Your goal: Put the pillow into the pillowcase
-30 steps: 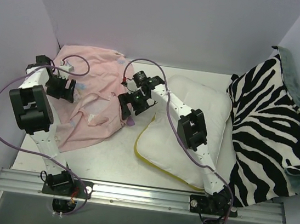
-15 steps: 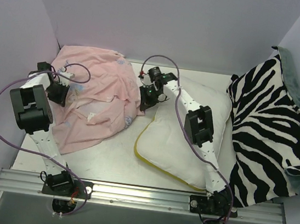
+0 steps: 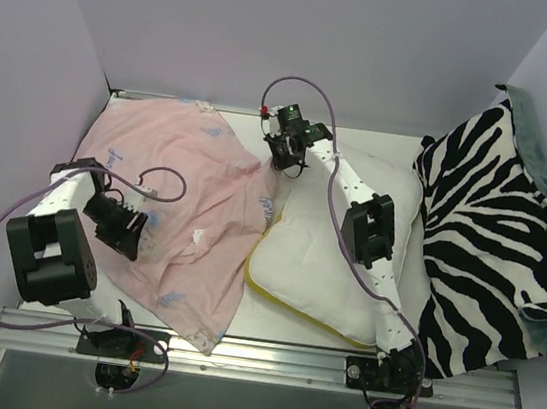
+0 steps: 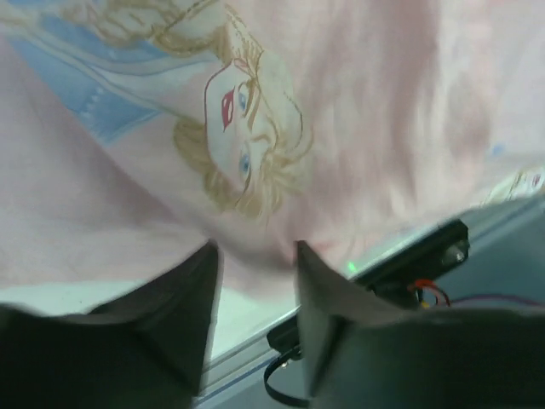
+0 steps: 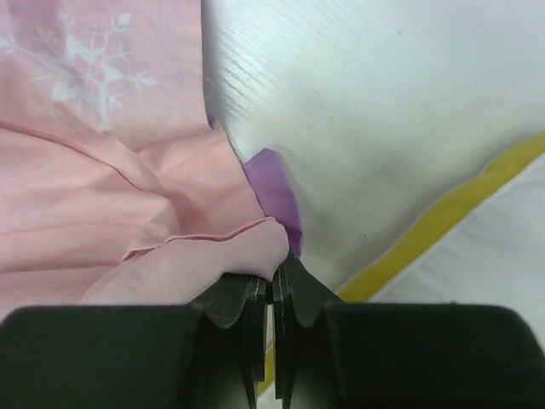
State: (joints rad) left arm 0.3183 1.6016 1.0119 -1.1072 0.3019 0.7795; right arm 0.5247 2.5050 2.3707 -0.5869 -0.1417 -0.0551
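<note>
The pillowcase (image 3: 189,193) lies spread over the left half of the table, pale pink side up. The white pillow (image 3: 323,246) with a yellow side band lies beside it at centre. My right gripper (image 3: 284,161) is at the pillow's far left corner. In the right wrist view it (image 5: 277,264) is shut on a pink hem of the pillowcase (image 5: 111,170), a purple flap showing against the white table top. My left gripper (image 3: 128,236) sits over the near left part of the pillowcase. In the left wrist view it (image 4: 255,249) is open, the printed cloth (image 4: 341,102) just past its tips.
A zebra-striped blanket (image 3: 492,233) fills the right side, up against the pillow's right edge. An aluminium rail (image 3: 254,355) with both arm bases runs along the near edge, and the pillowcase's front corner reaches it. Walls close in the left, back and right.
The pillowcase was bunched at the back left and is now pulled out flat toward the front. My right gripper shut on its hem and moved back and right. My left gripper swung toward the near edge.
</note>
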